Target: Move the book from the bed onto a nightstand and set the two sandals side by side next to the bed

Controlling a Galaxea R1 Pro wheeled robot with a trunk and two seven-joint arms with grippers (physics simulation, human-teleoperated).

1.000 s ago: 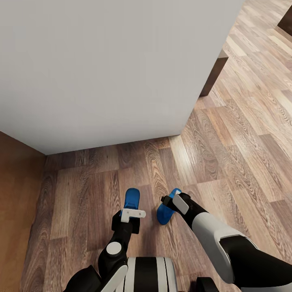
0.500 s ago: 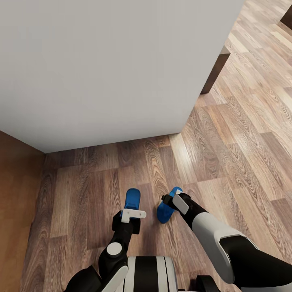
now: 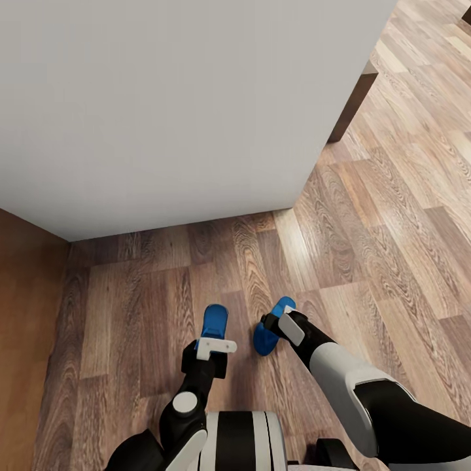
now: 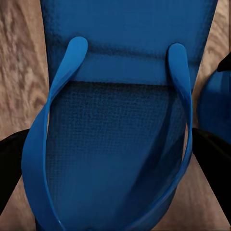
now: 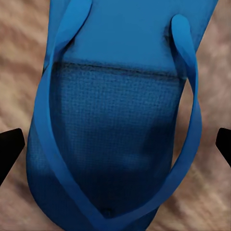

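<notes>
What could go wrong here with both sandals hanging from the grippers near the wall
The left sandal and right sandal point different ways, so they may land angled apart rather than side by side. In the wrist views the dark fingers flank each sole's edges; a loose grip could drop one early. A wall is close ahead.

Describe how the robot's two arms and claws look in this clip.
Both arms are glossy black with white shell segments. The left claw carries a flat white bracket, and a round grey joint cap sits lower on that arm. The right claw has a light grey plate on black. Claw fingers are plain black. No cables or markings show.
</notes>
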